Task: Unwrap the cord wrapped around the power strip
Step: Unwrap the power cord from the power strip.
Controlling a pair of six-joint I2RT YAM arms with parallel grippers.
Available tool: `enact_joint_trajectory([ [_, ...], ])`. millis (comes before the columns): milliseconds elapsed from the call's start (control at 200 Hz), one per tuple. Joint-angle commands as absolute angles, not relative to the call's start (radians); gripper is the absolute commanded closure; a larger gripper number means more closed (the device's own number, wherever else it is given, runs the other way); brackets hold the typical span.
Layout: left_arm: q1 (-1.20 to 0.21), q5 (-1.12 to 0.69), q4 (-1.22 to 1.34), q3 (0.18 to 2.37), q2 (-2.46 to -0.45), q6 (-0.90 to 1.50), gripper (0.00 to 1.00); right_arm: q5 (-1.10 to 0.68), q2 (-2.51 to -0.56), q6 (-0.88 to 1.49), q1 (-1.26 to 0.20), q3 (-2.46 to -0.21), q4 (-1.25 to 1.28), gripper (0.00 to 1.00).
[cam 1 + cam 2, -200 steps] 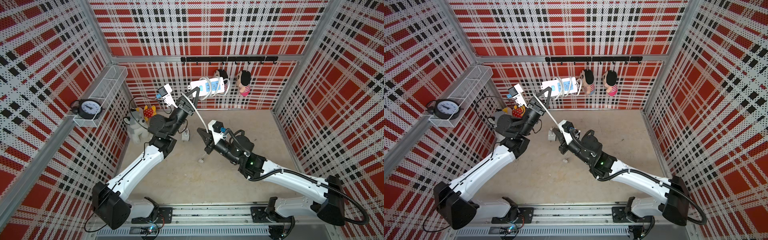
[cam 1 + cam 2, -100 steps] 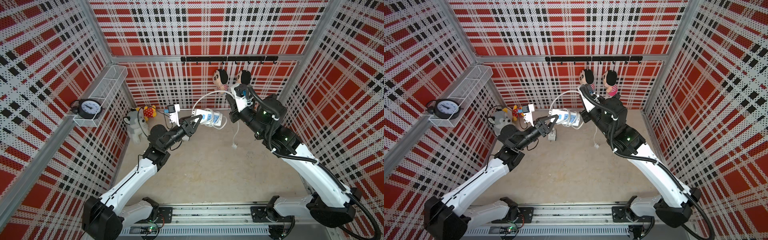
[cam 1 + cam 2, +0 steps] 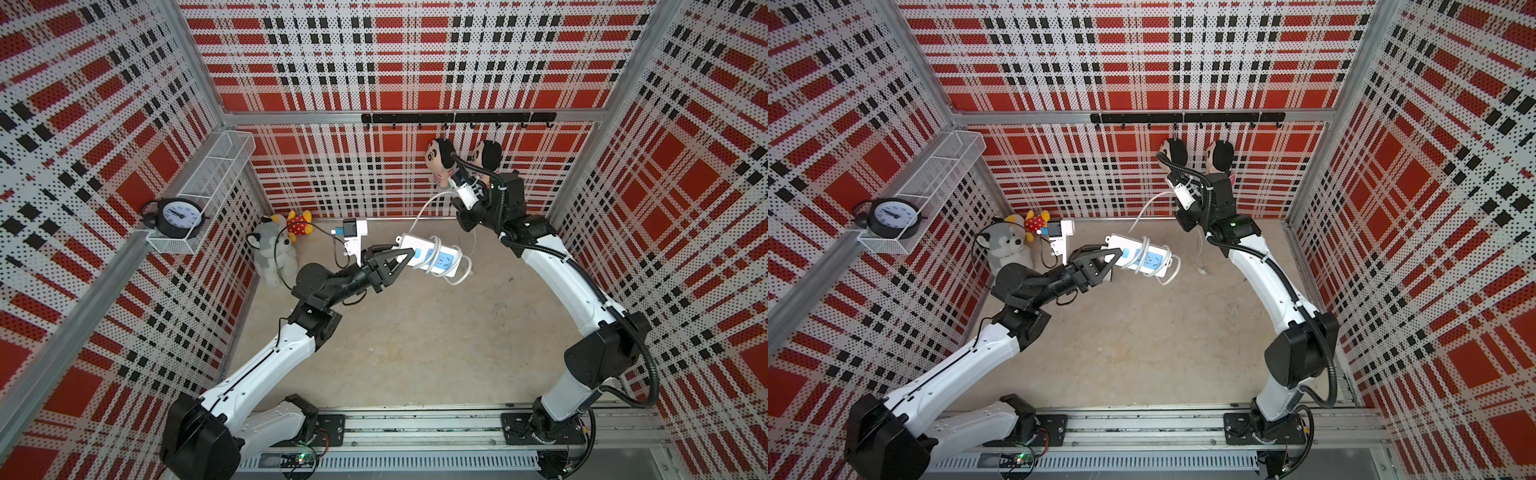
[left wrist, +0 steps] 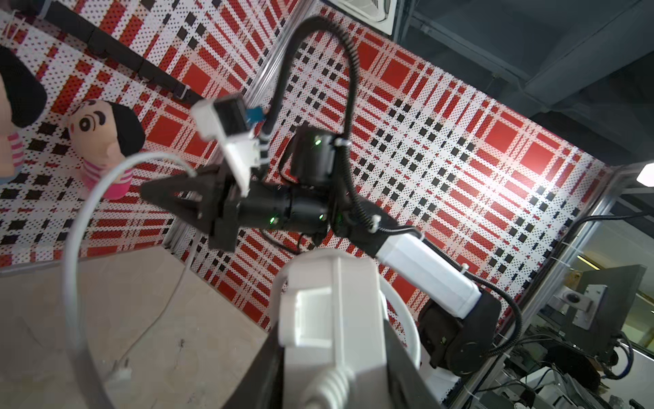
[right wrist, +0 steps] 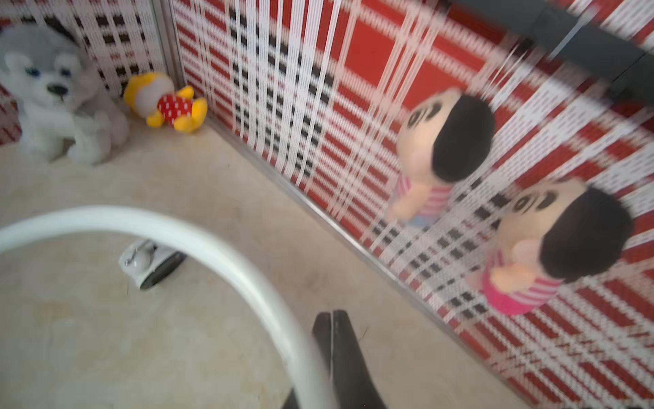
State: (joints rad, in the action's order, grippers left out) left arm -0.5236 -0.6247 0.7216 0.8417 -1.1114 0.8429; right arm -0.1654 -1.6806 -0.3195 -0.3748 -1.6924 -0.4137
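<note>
Left hand [image 3: 405, 258] is clamped on one end of the power strip [image 3: 442, 261], keeping it clear of the tabletop so coils can slip off. At its 1 o'clock the right hand [image 5: 332, 320], pinched on the cord [image 3: 422, 210], holds a loop raised.

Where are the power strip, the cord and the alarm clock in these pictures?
power strip [image 3: 447, 262]: in a top view, on its light blue socket panel.
cord [image 5: 124, 216]: right wrist view, on the arching white stretch.
alarm clock [image 3: 179, 213]: in a top view, on its dial.
</note>
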Motion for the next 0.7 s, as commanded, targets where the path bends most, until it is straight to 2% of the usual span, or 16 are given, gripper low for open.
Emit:
enact_joint_trajectory([
  [0, -0.530, -0.600, 0.894, 0.901, -1.118, 0.880, 1.00, -0.264, -1.619, -0.315, -0.374, -1.515, -0.307, 1.00],
  [421, -0.506, -0.252, 1.078, 0.833, -1.203, 0.923, 1.00, -0.351, -1.410, -0.157, -0.374, -0.984, -0.099, 1.00],
  [466, -0.499, -0.239, 1.108, 0.821, -1.215, 0.942, 1.00, -0.355, -1.379, -0.137, -0.375, -0.940, -0.084, 0.85],
  [521, -0.493, -0.235, 1.151, 0.809, -1.231, 0.970, 1.00, -0.348, -1.333, -0.110, -0.376, -0.889, -0.070, 0.59],
  [561, -0.490, -0.238, 1.172, 0.805, -1.240, 0.984, 1.00, -0.342, -1.290, -0.099, -0.376, -0.856, -0.063, 0.47],
  [631, -0.489, -0.238, 1.170, 0.804, -1.251, 0.989, 1.00, -0.320, -1.189, -0.085, -0.377, -0.804, -0.051, 0.33],
  [696, -0.489, -0.235, 1.159, 0.801, -1.254, 0.988, 1.00, -0.307, -1.077, -0.090, -0.376, -0.773, -0.037, 0.26],
])
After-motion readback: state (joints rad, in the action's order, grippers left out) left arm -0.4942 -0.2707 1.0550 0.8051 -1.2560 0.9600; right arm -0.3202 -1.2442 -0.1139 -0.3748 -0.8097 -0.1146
